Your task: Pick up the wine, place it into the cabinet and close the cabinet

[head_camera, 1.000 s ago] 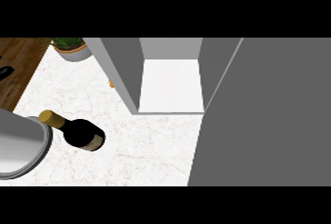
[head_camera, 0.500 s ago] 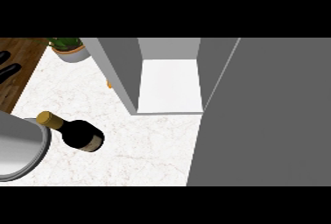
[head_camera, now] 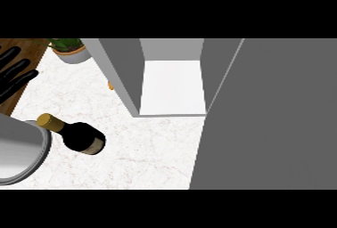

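The wine bottle (head_camera: pixel 77 136) is dark with a gold-capped neck. It stands upright on the white marble counter (head_camera: pixel 151 147) at the lower left, neck pointing up-left. The cabinet (head_camera: pixel 121 67) stands open at the top centre, showing a white shelf (head_camera: pixel 171 87) with nothing on it. Its grey door (head_camera: pixel 276 120) fills the right side. My left hand (head_camera: pixel 13 75) shows at the upper left edge, fingers straight and spread, well above the bottle and apart from it. No right hand appears.
A potted plant (head_camera: pixel 69 50) stands at the top left beside the cabinet. A small orange item (head_camera: pixel 110 84) sits against the cabinet's left wall. A large grey rounded form (head_camera: pixel 20 151) fills the lower left edge next to the bottle's neck. Dark wood (head_camera: pixel 30 46) borders the counter's top left.
My left hand has come further into view from the left edge. The bottle and the cabinet have not moved.
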